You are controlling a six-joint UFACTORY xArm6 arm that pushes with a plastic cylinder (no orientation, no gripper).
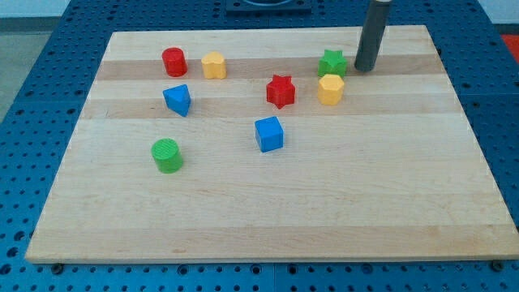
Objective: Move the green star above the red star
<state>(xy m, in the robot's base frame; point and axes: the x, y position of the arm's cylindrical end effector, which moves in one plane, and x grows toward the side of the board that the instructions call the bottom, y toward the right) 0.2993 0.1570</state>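
Nearest on the wooden board [268, 219]: green cylinder [167, 155], sitting left of centre, on its own. A bit farther & to the right, blue cube [269, 134], roughly mid-board. Farther left, blue block [177, 100], wedge-ish or triangular, exact shape hard to tell from this angle.

Mid-far now: red star [280, 91], just right of centre. To its right, close but apart, a yellow block [330, 89], looks hexagonal, can't be sure. Right behind that yellow block is the green star [332, 63], its near edge seems to touch or nearly touch the yellow one; can't tell if there's a gap. So green star lies to the right & slightly farther than the red star, w/ clear wood between them.

Far left: red cylinder [173, 62] and beside it, on its right, a second yellow piece [213, 65], shape unclear, maybe heart-like.

My tip [364, 68]: down on the board at far right, just beside the green star on its right side, narrow sliver of wood between, not touching as far as I can see. Plain rod, holds nothing. Rod's upper part is cut off by the frame's top edge. Blue perforated table [32, 97] surrounds the board, partly cropped.
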